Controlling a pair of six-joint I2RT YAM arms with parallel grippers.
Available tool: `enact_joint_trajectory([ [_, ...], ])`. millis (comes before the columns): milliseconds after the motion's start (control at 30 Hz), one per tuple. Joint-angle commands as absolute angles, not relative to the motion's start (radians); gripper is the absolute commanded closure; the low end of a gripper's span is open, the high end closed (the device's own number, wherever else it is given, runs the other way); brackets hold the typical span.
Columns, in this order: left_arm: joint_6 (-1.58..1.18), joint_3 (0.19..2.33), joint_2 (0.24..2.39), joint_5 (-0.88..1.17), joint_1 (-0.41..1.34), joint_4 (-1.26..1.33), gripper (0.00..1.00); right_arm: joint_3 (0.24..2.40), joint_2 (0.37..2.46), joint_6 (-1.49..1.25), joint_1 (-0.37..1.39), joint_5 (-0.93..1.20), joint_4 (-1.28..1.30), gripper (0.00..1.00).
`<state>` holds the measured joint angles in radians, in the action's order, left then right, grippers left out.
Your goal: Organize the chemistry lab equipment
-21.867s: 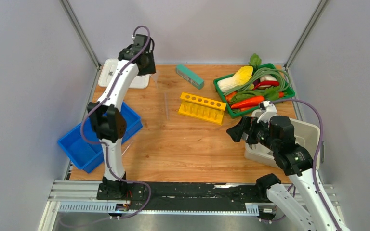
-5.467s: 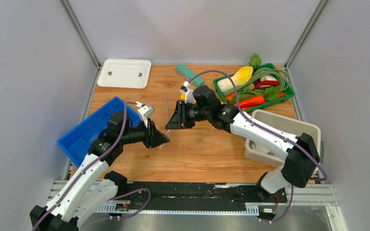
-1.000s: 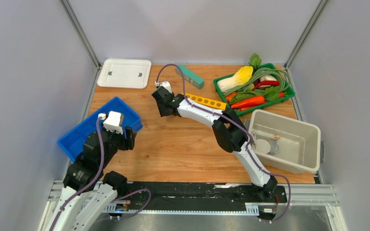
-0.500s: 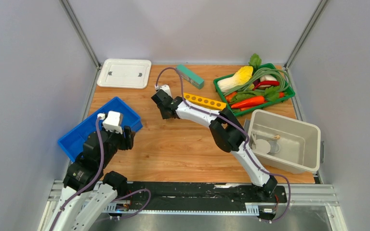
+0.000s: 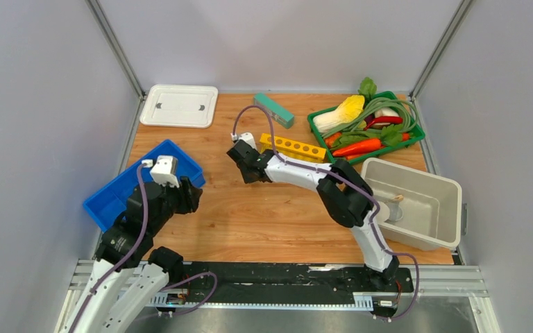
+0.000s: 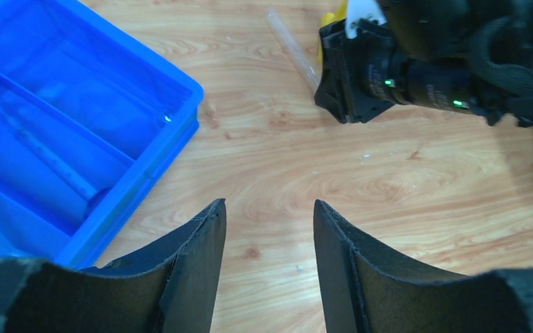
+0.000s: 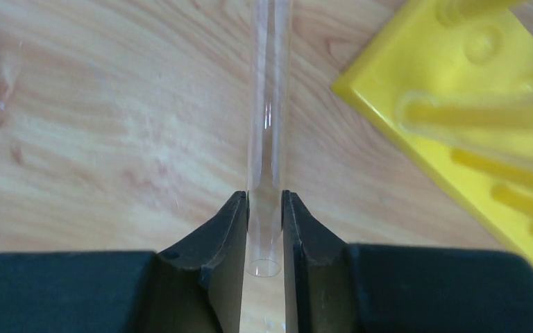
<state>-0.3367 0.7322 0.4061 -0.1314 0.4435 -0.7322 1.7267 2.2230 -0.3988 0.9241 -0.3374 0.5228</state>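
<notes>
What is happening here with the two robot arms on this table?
The robot is sorting lab equipment. The right gripper has its fingers against both sides of a glass tube that it is lifting off the wooden table, beside the yellow rack. The left gripper hangs open and empty over the table, next to the blue tray, where another tube already lies.
</notes>
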Motion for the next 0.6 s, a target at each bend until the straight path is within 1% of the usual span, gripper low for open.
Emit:
enact_joint_trajectory([
  [0, -0.489, 0.747, 0.486, -0.048, 0.445, -0.666, 0.43, 1.58, 1.992, -0.426, 0.939, -0.344, 0.421, 0.78],
  [133, -0.574, 0.732, 0.526, 0.034, 0.445, -0.573, 0.42, 1.389, 1.797, -0.455, 0.951, -0.328, 0.362, 0.78],
  [300, -0.652, 0.695, 0.583, 0.156, 0.443, -0.336, 0.38, 1.191, 1.574, -0.5, 0.977, -0.298, 0.284, 0.78],
  [433, -0.683, 0.683, 0.666, 0.273, 0.445, -0.155, 0.34, 1.082, 1.413, -0.547, 1.015, -0.296, 0.224, 0.78],
  [567, -0.729, 0.67, 0.742, 0.35, 0.443, -0.007, 0.34, 1.017, 1.296, -0.578, 1.066, -0.313, 0.179, 0.78],
])
